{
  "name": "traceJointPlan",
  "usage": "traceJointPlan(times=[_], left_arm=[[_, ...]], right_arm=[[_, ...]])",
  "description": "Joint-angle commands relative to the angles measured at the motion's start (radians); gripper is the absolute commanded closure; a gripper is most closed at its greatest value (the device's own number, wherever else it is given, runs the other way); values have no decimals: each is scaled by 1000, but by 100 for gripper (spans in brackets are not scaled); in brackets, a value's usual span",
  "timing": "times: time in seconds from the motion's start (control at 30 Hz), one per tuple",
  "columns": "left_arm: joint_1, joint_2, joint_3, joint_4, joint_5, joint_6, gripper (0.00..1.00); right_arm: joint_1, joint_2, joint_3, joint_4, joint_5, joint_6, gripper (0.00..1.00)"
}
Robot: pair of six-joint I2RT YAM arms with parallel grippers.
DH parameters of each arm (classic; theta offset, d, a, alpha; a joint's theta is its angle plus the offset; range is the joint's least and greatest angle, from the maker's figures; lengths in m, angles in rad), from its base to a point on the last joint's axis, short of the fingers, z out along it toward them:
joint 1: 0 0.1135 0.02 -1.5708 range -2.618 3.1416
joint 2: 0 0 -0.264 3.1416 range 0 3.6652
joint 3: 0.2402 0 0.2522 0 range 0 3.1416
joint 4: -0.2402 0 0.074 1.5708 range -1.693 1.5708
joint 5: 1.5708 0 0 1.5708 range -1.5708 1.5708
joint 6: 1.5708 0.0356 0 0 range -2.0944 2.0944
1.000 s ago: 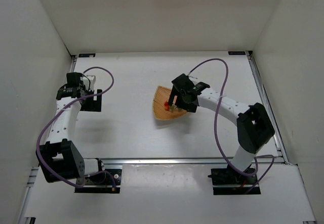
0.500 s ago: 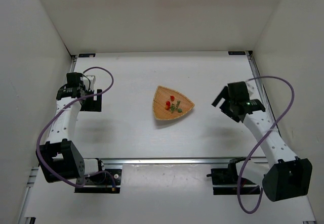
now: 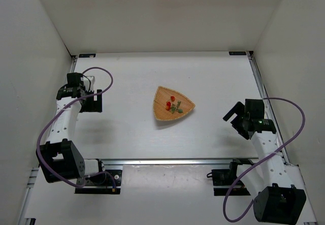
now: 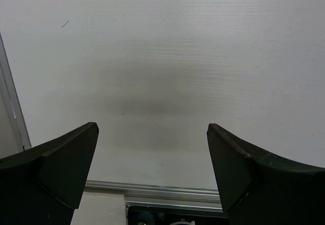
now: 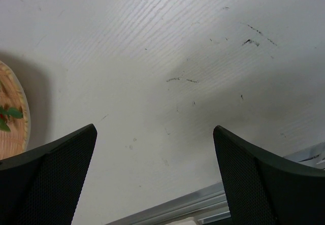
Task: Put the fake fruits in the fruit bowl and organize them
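Fake fruits (image 3: pixel 172 105) far from right gripper (image 3: pixel 231 119)

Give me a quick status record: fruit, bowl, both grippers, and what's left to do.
fake cherries: lying inside the fruit bowl
fruit bowl: on the table, between the two arms, nothing touching it
left gripper: open, empty, far left of the bowl
right gripper: open, empty, right of the bowl, clear of it
remaining: cherries look placed; no loose fruit visible
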Motion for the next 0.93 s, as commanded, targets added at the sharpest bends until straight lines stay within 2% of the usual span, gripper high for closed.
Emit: traceJointPlan(times=[0.0, 0.53, 0.9], left_arm=[[6, -17, 34, -4, -6, -15, 0], [6, -8, 53, -23, -6, -15, 0], [6, 1, 62, -32, -6, -15, 0]], right_arm=[[-4, -6, -13, 5, -26, -25, 0], [-4, 37, -4, -4, -17, -34, 0], [-4, 36, -4, 51, -97, -45, 0]])
